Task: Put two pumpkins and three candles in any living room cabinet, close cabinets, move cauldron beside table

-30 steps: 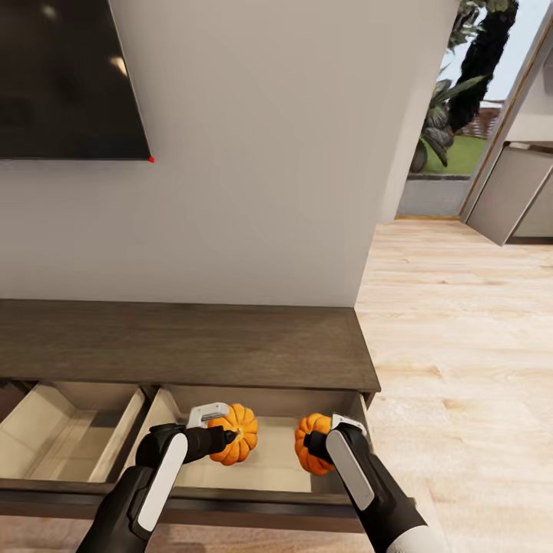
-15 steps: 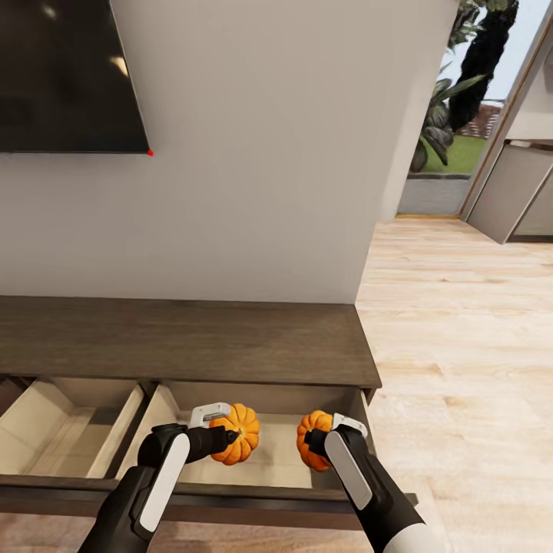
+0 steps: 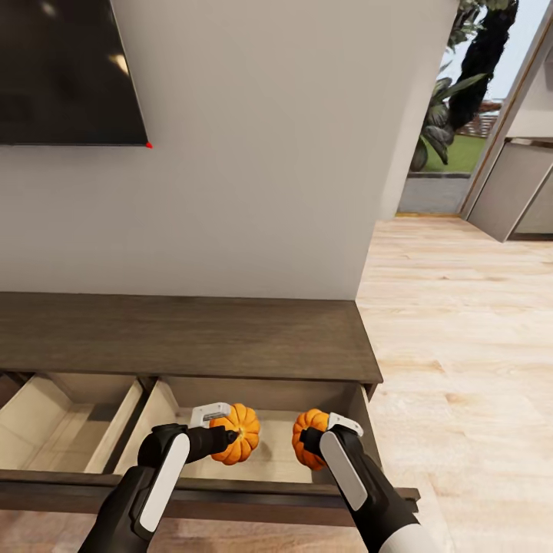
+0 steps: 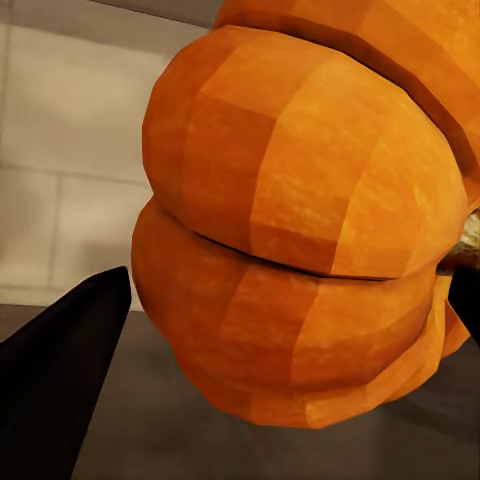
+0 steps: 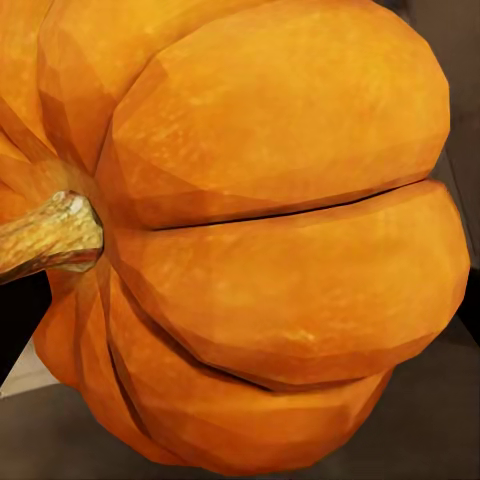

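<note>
The cabinet (image 3: 184,338) stands with its drawers pulled out. Both pumpkins have sunk slightly toward the right-hand drawer: the left tool (image 3: 223,439) grips one pumpkin (image 3: 240,434), the right tool (image 3: 311,442) the other pumpkin (image 3: 306,430). Release looks near.

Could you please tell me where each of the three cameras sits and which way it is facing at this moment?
Head view: from the robot's head, forward and down at the open cabinet; both arms show, left gripper and right gripper each holding a pumpkin.
Left wrist view: along the fingers, at the left pumpkin.
Right wrist view: along the fingers, at the right pumpkin.
Shared: the head view shows both pumpkins too.
</note>
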